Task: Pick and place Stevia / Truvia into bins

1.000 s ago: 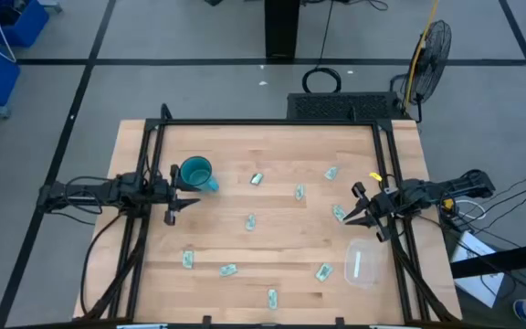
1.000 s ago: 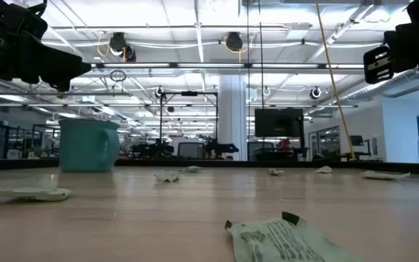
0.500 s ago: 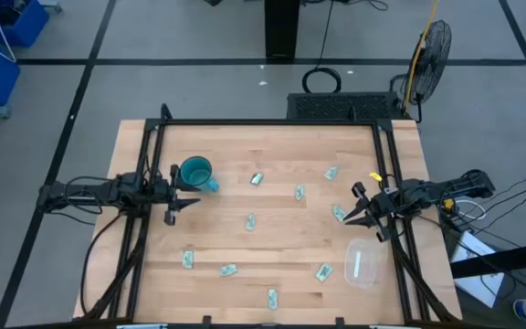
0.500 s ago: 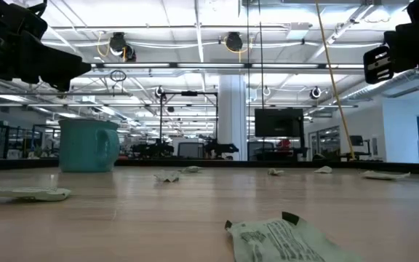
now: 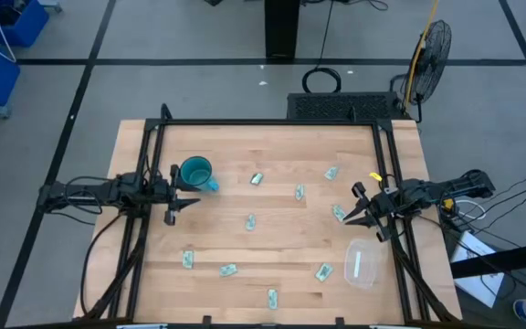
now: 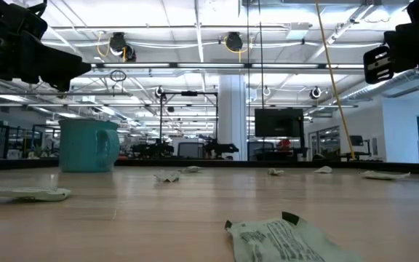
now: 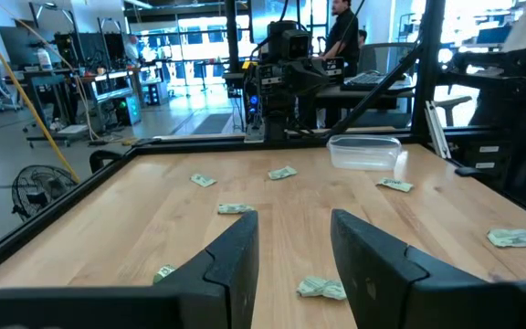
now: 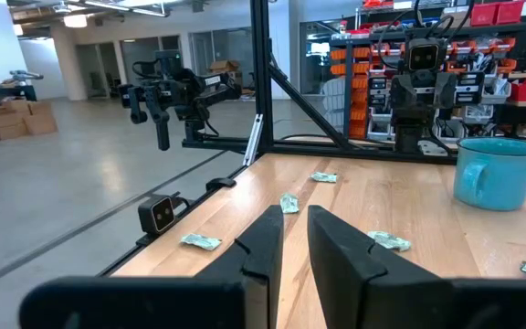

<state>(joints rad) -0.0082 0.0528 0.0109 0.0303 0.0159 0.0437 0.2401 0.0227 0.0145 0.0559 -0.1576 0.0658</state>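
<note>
Several pale green and white sachets lie flat and scattered on the wooden table, among them one [image 5: 250, 221] at the middle and one [image 5: 339, 213] just off my right gripper's tips. The clear tub [image 5: 363, 263] stands near the table's right near corner, with a pale strip showing inside it. My left gripper [image 5: 194, 203] hovers open at the table's left side, beside the teal mug [image 5: 196, 173]. My right gripper [image 5: 348, 219] hovers at the right side, far of the tub, with a narrow gap between its fingers [image 8: 263, 239]. Neither touches anything.
The teal mug [image 6: 87, 145] stands upright at the left far part of the table. A black frame [image 5: 263, 122] runs along the far edge and both sides. Bare wood lies between the sachets at the table's middle. A person stands in the room beyond the table's right side.
</note>
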